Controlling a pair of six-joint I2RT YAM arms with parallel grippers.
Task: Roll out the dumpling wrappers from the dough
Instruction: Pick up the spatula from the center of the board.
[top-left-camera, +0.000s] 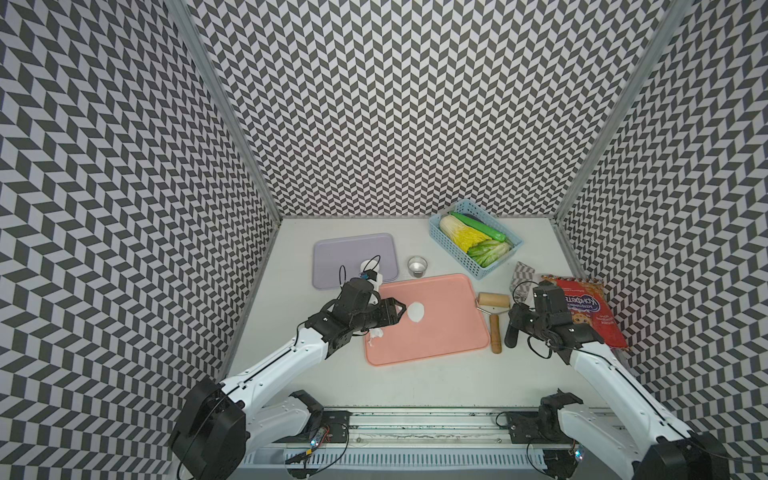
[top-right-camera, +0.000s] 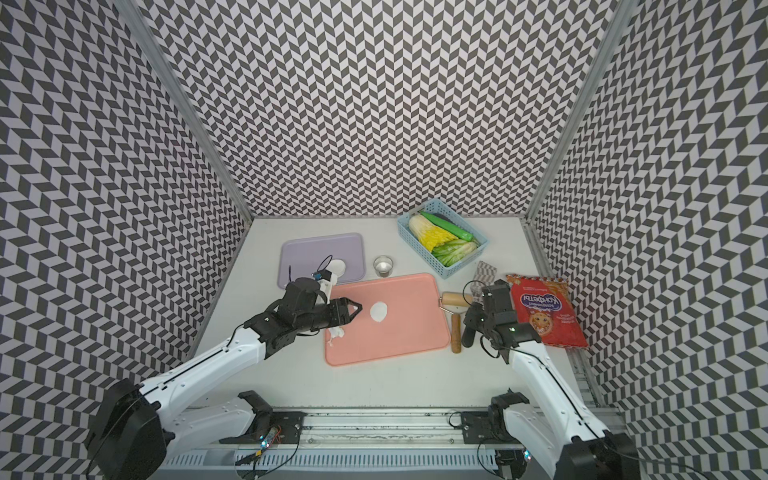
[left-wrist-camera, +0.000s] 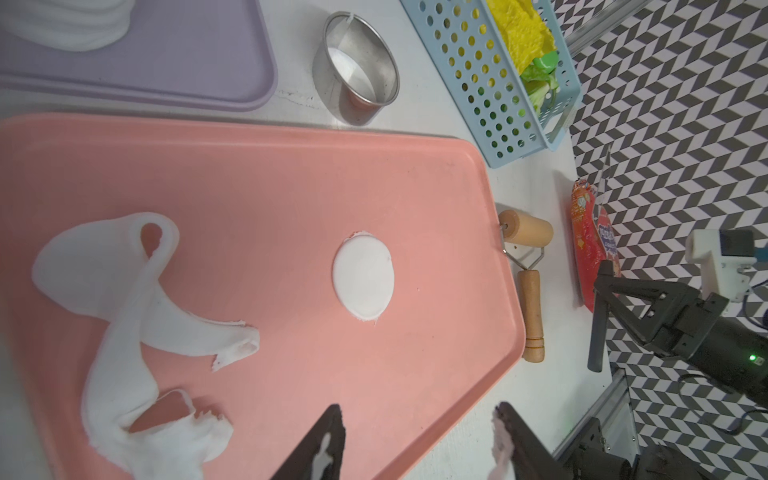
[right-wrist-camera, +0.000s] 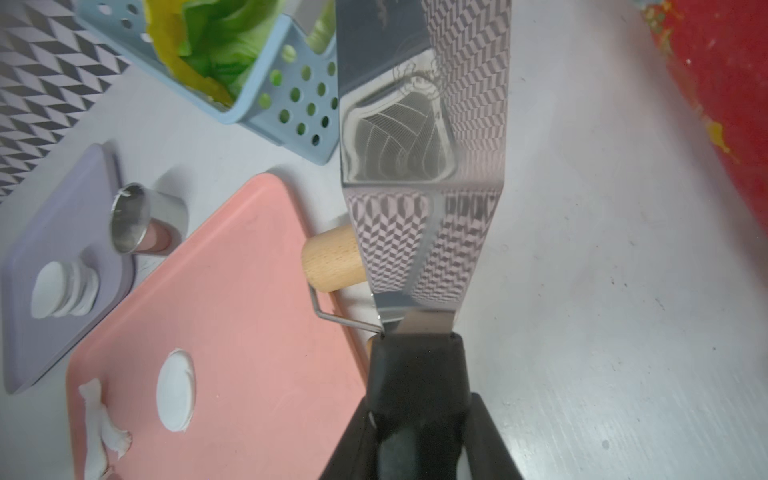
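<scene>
The left gripper is over the left part of the flat salmon-pink plastic tray, with its fingers spread and nothing between them. In the left wrist view, white smears cling to its fingertips. A single thin round white dumpling wrapper lies flat on the pink tray, just right of those tips and apart from them. The ragged, stringy white dough scraps lie at the tray's left edge, on the near side of the gripper and partly hidden under it in both top views.

A stack of round white wrappers sits on the pale purple plastic tray, which lies to the far left of the pink one. The left arm hides part of this stack in the top views.

The right gripper is over the white bench, right of the pink tray. It is clamped on the black handle of a shiny steel-bladed spatula. A wooden hand roller lies between it and the pink tray. A small metal ring cup stands just beyond the tray's far edge.
</scene>
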